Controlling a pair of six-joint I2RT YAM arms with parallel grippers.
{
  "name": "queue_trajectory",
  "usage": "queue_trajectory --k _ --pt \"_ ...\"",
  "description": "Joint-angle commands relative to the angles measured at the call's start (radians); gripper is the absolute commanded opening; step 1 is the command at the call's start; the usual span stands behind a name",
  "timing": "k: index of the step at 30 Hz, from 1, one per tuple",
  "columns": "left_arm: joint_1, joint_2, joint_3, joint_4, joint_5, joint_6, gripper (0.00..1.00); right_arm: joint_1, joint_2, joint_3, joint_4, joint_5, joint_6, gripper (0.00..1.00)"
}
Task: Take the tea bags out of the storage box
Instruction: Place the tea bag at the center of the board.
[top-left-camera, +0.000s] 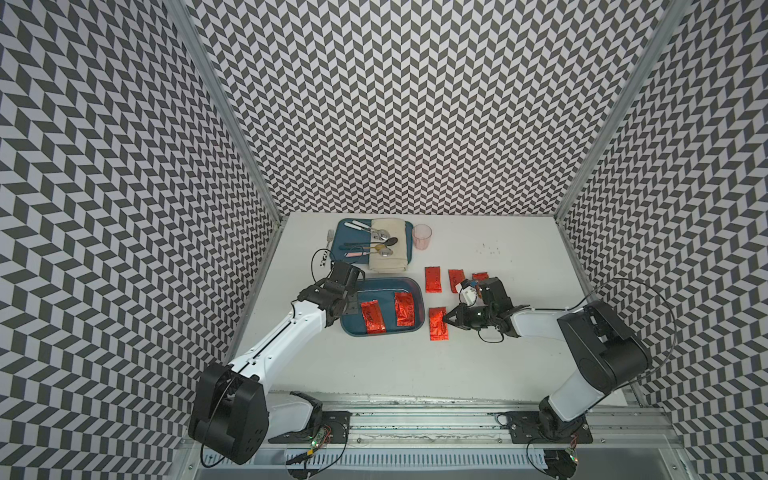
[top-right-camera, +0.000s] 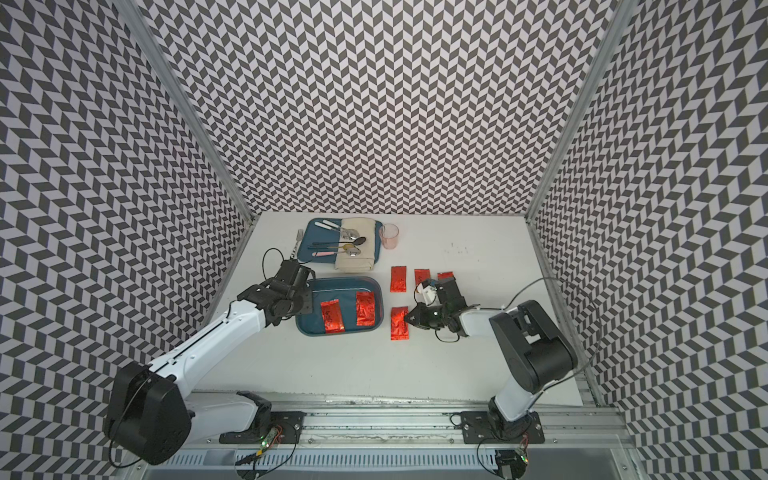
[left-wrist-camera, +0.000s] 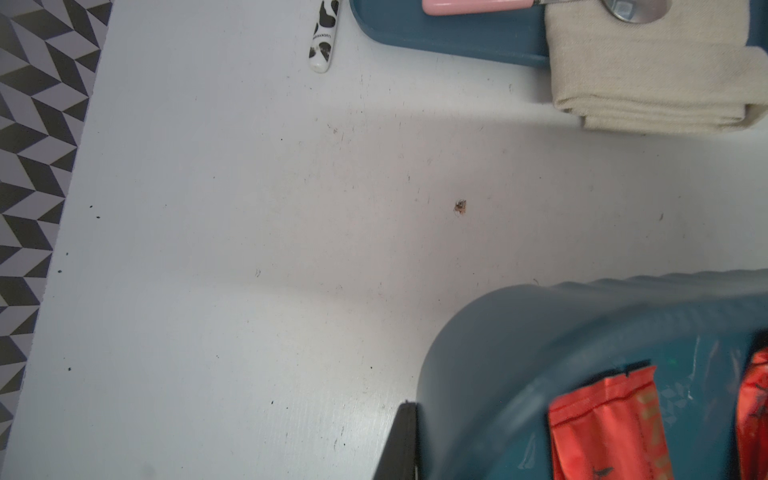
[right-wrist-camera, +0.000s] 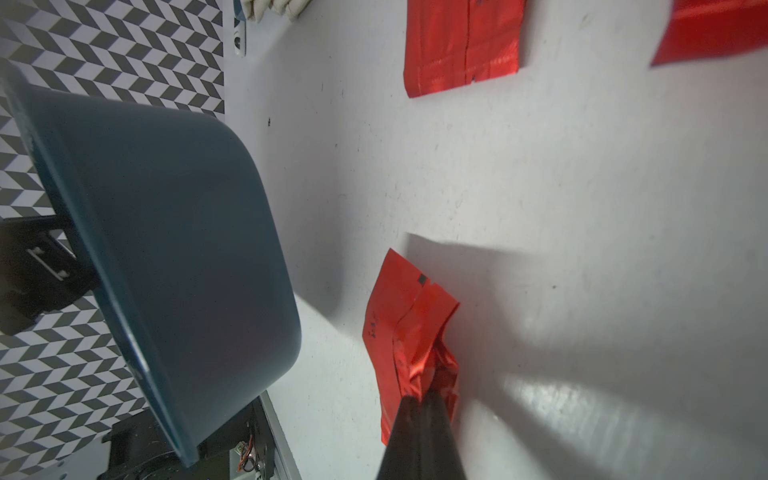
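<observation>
- Where the right end effector (right-wrist-camera: 420, 402) has its jaws pressed together on the held tea bag (top-left-camera: 438, 323), the foil is buckled: thin, soft, crinkly, probably near weightless.
- Held tea bag sits low, just beside the storage box (top-left-camera: 386, 291), on the side facing the worktop (top-left-camera: 374, 365) right edge. Cannot tell if it touches down.
- Two tea bags (top-left-camera: 372, 316) (top-left-camera: 405, 309) lie flat inside the box. Three more (top-left-camera: 433, 279) (top-left-camera: 456, 280) (top-left-camera: 480, 276) lie out, nearer the far edge.
- Left end effector (top-left-camera: 352, 308) is clamped on the box wall facing the left edge; one finger (left-wrist-camera: 402, 440) shows outside it.
- Judgement: slick foil, flat on a smooth floor. Pinch an end seam or long edge from above, lightly.
</observation>
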Motion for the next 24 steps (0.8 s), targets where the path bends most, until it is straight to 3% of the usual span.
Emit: queue_trajectory --k 1,12,16,21,24 --pt "0.004 -0.005 0.011 0.015 0.011 -0.007 0.0 0.007 0.022 0.018 0.062 -0.008 0.01 0.0" --pt "0.003 -0.005 0.012 0.016 0.018 -0.004 0.0 0.007 0.028 0.016 0.062 -0.019 0.011 0.22" --pt "0.003 -0.004 0.012 0.017 0.018 -0.004 0.0 0.007 -0.061 0.02 0.003 0.046 -0.006 0.24" --pt "0.002 -0.007 0.012 0.018 0.019 -0.004 0.0 0.01 -0.197 0.092 -0.172 0.151 -0.052 0.35" --pt "0.003 -0.007 0.012 0.018 0.021 -0.002 0.0 0.08 -0.302 0.156 -0.242 0.23 -0.028 0.35"
